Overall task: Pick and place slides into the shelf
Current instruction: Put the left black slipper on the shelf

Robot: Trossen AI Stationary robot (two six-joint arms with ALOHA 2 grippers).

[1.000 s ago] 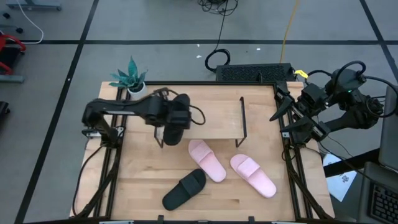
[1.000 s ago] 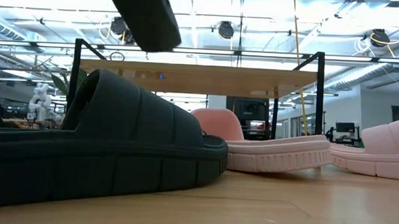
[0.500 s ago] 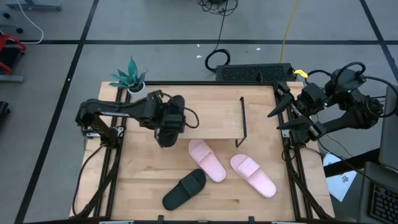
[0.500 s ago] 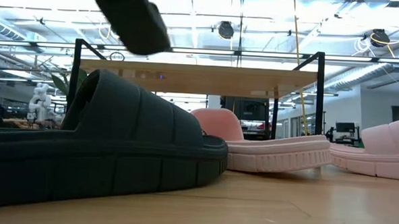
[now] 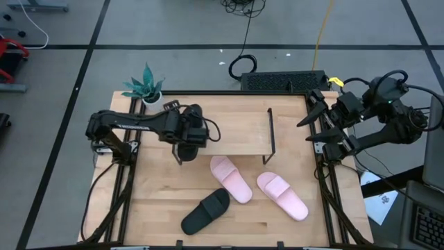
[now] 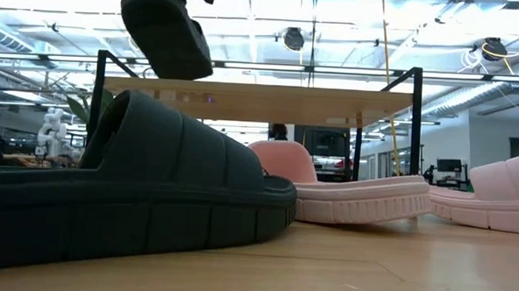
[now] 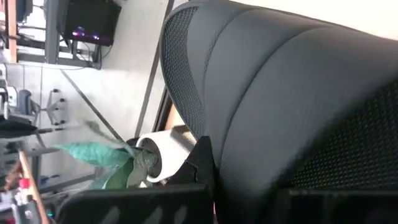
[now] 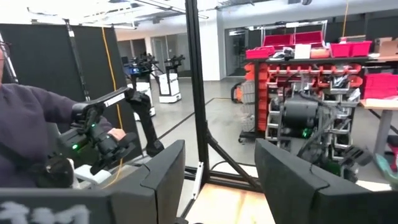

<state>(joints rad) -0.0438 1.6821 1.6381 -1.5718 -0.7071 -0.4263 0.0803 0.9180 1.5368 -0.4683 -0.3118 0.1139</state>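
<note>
My left gripper (image 5: 184, 132) is shut on a black slide (image 5: 193, 133) and carries it in the air over the shelf's left end. In the low view this slide (image 6: 164, 29) hangs above the shelf (image 6: 261, 100), tilted. The shelf (image 5: 239, 130) has a light board top on a thin black frame. A second black slide (image 5: 206, 211) lies on its sole near the table's front. Two pink slides (image 5: 231, 178) (image 5: 282, 196) lie on their soles just in front of the shelf. My right gripper (image 8: 217, 180) stands open and raised at the table's right edge (image 5: 320, 125), holding nothing. My left gripper holds the black slide from the table's left side, slanting down. The slide's ribbed strap (image 7: 280, 93) fills the wrist view and hides the place of contact, so the part held cannot be told. The slide is lifted clear of shelf and table and hangs tilted.
A potted plant (image 5: 147, 89) stands at the table's far left corner, close to my left arm. A black box (image 5: 283, 80) lies behind the table's far edge. A person (image 8: 31, 130) shows beyond the table in the right wrist view.
My left gripper has moved down and a little toward the table's left edge with the black slide and has tipped further downward. The slide has turned more end-on in the low view and stays clear of the shelf. My right gripper's wrist has rolled slightly.
</note>
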